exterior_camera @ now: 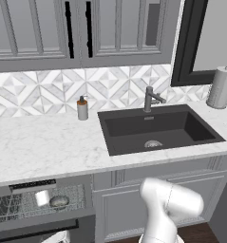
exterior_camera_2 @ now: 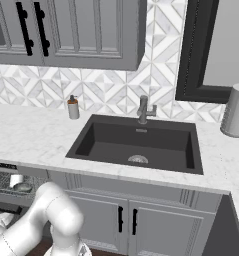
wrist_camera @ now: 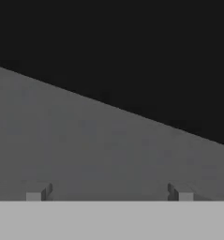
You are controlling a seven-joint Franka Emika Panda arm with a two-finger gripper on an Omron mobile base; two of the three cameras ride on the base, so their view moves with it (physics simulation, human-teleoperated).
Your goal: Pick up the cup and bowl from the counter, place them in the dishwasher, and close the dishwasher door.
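Cup: white-grey, upright in the dishwasher rack, left of the bowl; also seen from the right base view. Bowl: dark grey, in the same wire rack, just beside the cup on its right; from the right base view it lies in front of the cup. Dishwasher: under the surface, left of the sink, dark control strip along its top edge, rack visible, door not shut, its dark panel showing low at the frame's bottom left. Hand: two small dark fingertips set wide apart, open nearly to the full, nothing between them; it faces a flat grey panel close up, with a dark area above a slanting edge, and whether it touches the panel cannot be told. Arm: white, rising before the cabinet doors under the sink. Surface also bears a soap dispenser near the backsplash left of the sink, a grey tap behind the sink, and a paper towel roll upright at the far right.
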